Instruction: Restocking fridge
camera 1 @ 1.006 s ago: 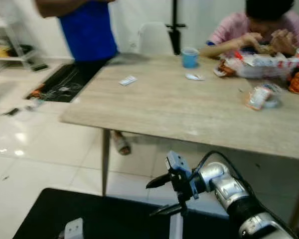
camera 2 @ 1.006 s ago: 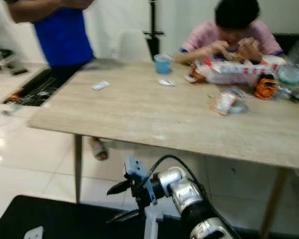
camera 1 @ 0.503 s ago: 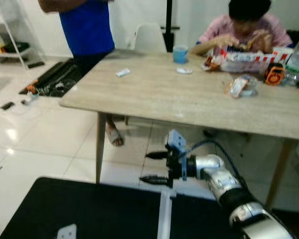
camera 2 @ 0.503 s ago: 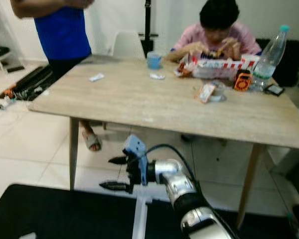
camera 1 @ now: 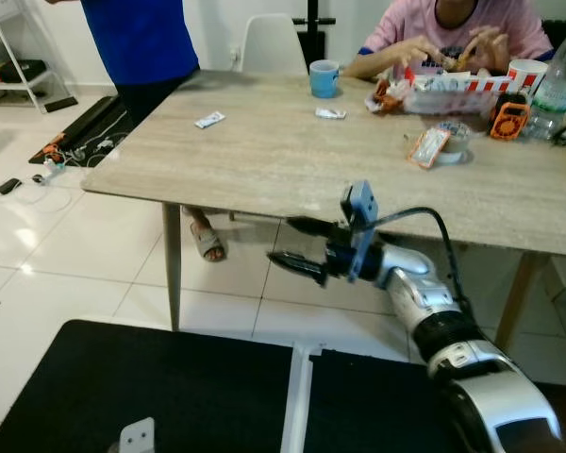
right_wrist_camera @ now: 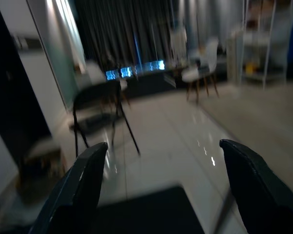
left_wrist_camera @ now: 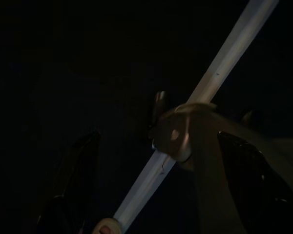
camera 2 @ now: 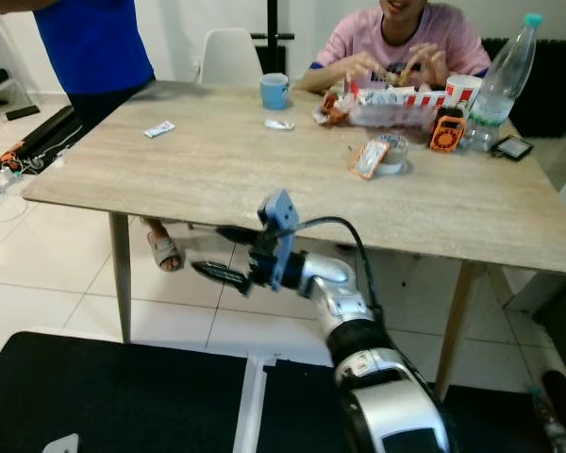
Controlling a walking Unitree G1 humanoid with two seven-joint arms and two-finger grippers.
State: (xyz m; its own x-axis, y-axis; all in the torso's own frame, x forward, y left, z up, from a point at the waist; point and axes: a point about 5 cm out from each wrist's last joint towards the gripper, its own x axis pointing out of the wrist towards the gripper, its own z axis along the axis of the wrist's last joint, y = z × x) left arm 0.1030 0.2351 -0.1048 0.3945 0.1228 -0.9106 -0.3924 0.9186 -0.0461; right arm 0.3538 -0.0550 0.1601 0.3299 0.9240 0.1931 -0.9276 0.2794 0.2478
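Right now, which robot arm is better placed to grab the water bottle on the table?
Probably the right. Its end effector is open and raised near the table's front edge, though far from the water bottle.

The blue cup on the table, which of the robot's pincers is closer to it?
The right. The right pincer is raised, open, in front of the table's near edge, with the blue cup across the tabletop beyond it. The left pincer points down in the dark.
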